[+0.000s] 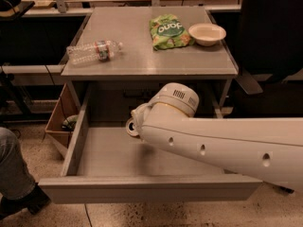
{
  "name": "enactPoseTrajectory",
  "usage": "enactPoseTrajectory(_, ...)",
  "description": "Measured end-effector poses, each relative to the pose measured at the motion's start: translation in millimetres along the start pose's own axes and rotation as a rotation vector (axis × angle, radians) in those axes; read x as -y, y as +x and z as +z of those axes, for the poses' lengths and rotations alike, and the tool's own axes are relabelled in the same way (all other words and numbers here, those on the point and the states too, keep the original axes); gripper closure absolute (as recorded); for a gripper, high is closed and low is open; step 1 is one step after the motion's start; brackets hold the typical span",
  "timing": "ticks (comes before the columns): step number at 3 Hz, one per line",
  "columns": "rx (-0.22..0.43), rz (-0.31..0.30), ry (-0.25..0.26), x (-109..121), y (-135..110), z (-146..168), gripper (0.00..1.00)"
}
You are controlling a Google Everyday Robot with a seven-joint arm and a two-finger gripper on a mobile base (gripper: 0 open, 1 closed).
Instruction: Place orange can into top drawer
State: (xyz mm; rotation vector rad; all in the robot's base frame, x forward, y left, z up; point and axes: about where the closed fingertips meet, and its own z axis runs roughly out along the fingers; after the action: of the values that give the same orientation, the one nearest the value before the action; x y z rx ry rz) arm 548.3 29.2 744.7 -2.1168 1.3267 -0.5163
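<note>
The top drawer (142,188) is pulled wide open below the grey table (147,56). My white arm (213,141) reaches in from the right, over the drawer's back half. The gripper (137,121) is at the arm's left end, low inside the drawer near its back wall, and mostly hidden by the wrist. A small round silver can top (129,127) peeks out just left of it; this looks like the orange can, with its body hidden. I cannot tell whether the gripper holds it.
On the table lie a clear plastic bottle (92,51), a green chip bag (168,31) and a white bowl (207,33). A wooden box (59,122) stands left of the drawer. A person's leg and shoe (16,183) are at the lower left.
</note>
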Motion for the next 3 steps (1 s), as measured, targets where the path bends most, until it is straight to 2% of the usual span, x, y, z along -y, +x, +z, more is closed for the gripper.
enactPoseTrajectory(1, 0.048, 0.032, -0.003, -1, -1, 8, 1.0)
enactPoseTrajectory(2, 0.144, 0.116, -0.026, -4, 4, 33, 1.0)
enactPoseTrajectory(3, 0.226, 0.183, -0.087, -13, 7, 52, 0.86)
